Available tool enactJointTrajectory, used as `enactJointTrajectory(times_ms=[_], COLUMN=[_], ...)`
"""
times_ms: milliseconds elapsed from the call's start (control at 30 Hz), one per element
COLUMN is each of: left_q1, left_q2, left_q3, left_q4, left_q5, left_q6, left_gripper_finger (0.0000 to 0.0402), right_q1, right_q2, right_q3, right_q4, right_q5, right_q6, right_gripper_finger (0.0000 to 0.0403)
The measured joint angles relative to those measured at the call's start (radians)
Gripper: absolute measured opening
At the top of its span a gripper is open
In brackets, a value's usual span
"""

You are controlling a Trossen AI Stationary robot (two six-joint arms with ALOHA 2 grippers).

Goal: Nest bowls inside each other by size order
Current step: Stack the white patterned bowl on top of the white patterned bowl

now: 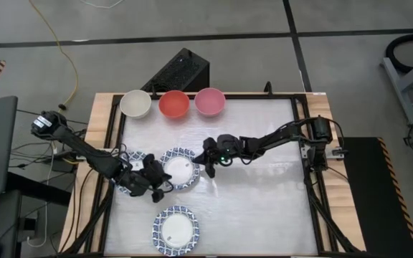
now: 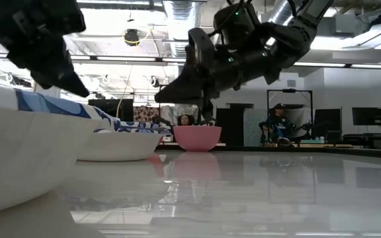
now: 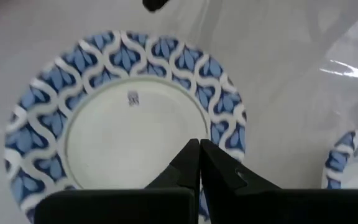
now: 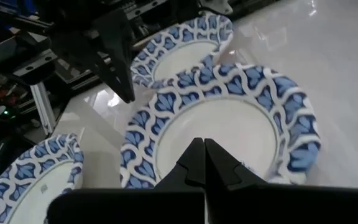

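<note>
Item: bowl nesting, both arms hovering mid-table, nothing stacked yet that can be seen.

Stock on table (image 1: 264, 179): cream bowl (image 1: 135, 104), red bowl (image 1: 173, 104) and pink bowl (image 1: 210, 101) are sitting in a row along the far edge. Middle patterned bowl (image 1: 179, 169) is lying between the two grippers; left patterned bowl (image 1: 130, 174) is lying partly under the left arm; near patterned bowl (image 1: 176, 229) is lying apart toward the front edge. A fourth patterned bowl is not visible as a separate piece.

Left gripper (image 1: 155, 188): hanging just over the near-left rim of the middle patterned bowl, fingers (image 3: 191, 163) pressed together, gripping nothing.

Right gripper (image 1: 209, 162): hanging at that bowl's right rim, fingers (image 4: 202, 160) also pressed together, empty.

Handling note, as judgement: the step appears to be moving both empty grippers away from the middle patterned bowl. To pick it up later, either gripper will need to be spreading its fingers first, then straddling the rim, one finger inside, one outside. Only one arm should be closing in, since the two are crowding one bowl. The shallow glazed rim is likely slippery, so a low, level lift would suit.
</note>
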Motion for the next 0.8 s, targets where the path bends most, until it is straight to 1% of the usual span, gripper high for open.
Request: enactJointTrajectory(times_ms=[133, 233, 333, 500, 667, 733, 800], left_q1=[0.000, 0.000, 0.010, 0.044, 0.086, 0.103, 0.118], left_q2=[0.000, -0.010, -0.051, -0.178, -0.322, -0.377, -0.422], left_q3=[0.027, 0.040, 0.060, 0.095, 0.152, 0.188, 0.223], left_q4=[0.002, -0.010, -0.025, -0.019, -0.020, 0.025, 0.107], left_q5=[-0.038, -0.051, -0.084, -0.147, -0.156, -0.155, -0.155], left_q6=[0.024, 0.033, 0.059, 0.178, 0.317, 0.360, 0.415], left_gripper_finger=[0.0000, 0.0000, 0.0000, 0.0000, 0.0000, 0.0000, 0.0000], right_q1=[-0.013, -0.030, -0.052, -0.079, -0.094, -0.099, -0.103], right_q2=[0.000, 0.000, -0.021, -0.103, -0.210, -0.249, -0.291], right_q3=[0.022, 0.055, 0.102, 0.185, 0.241, 0.250, 0.250], right_q4=[-0.004, -0.005, -0.032, -0.127, -0.242, -0.268, -0.304], right_q5=[-0.017, -0.070, -0.124, -0.132, -0.131, -0.131, -0.126], right_q6=[-0.003, -0.002, -0.008, -0.091, -0.206, -0.227, -0.245], right_gripper_finger=[0.0009, 0.0009, 0.0009, 0.0009, 0.0009, 0.0009, 0.0009])
